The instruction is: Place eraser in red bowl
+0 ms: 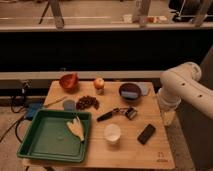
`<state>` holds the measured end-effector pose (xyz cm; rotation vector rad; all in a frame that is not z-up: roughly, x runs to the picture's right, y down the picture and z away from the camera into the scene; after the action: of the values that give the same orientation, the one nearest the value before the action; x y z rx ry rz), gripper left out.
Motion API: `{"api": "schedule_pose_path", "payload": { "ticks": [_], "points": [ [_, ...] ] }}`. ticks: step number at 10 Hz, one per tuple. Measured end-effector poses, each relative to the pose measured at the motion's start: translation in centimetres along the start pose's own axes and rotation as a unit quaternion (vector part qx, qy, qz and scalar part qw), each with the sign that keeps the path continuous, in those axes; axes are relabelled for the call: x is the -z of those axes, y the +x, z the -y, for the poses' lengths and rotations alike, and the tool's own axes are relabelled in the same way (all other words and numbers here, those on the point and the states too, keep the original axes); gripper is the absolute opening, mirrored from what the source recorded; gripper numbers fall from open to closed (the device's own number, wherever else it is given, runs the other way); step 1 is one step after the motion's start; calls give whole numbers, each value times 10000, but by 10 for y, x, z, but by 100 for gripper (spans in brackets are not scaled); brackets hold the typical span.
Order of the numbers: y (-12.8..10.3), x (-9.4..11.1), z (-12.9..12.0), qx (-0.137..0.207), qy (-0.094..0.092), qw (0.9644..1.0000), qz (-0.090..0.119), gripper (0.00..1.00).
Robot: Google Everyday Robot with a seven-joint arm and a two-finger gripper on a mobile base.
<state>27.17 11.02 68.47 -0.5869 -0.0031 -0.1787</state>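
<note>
The eraser (146,133), a flat black block, lies on the wooden table (125,152) toward its front right. Far from it, at the table's back left corner, sits the red bowl (69,81). My white arm reaches in from the right. Its gripper (168,118) hangs pointing down just past the table's right edge, a little right of and behind the eraser. It is open and holds nothing.
A white cup (112,133) stands left of the eraser, with a black-handled peeler (118,113) behind it. A dark bowl (130,91) holding a blue item sits back right, near an orange fruit (99,83) and dark berries (87,102). A green tray (30,145) fills the front left.
</note>
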Motion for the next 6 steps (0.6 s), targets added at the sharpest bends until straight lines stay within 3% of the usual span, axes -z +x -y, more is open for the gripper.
{"api": "schedule_pose_path", "payload": {
  "ticks": [6],
  "points": [
    [-5, -5, -3, 735, -53, 9973, -44, 80]
  ]
}}
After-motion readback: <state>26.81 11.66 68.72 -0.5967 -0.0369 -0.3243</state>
